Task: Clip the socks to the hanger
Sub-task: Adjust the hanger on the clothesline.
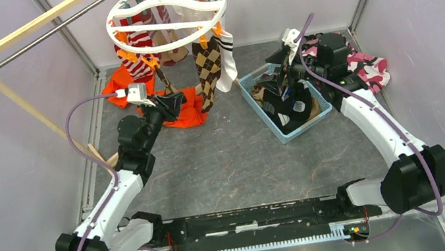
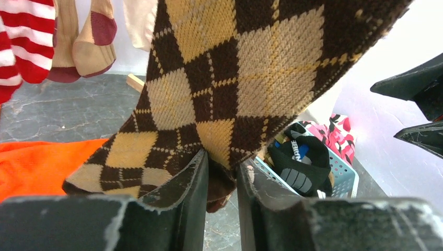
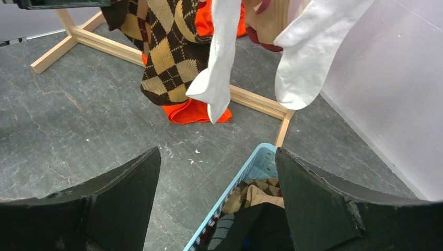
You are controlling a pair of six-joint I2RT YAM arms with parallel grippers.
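The white round hanger (image 1: 174, 43) hangs at the back with several socks clipped to it: a red-and-white striped sock (image 1: 140, 61), a brown argyle sock (image 1: 208, 68) and a white sock (image 1: 227, 65). My left gripper (image 1: 171, 103) reaches up to the argyle sock's lower end. In the left wrist view its jaws (image 2: 222, 157) are closed narrowly on the toe of the argyle sock (image 2: 224, 78). My right gripper (image 1: 289, 99) hovers open over the blue basket (image 1: 254, 91), with nothing between its fingers (image 3: 217, 154). A black sock (image 2: 300, 167) lies in the basket.
An orange garment (image 1: 188, 114) lies on the floor under the hanger. A pink camouflage cloth (image 1: 371, 70) sits behind the basket at the right wall. The wooden rack (image 1: 8, 91) stands along the left, and its base bars (image 3: 104, 44) run across the floor.
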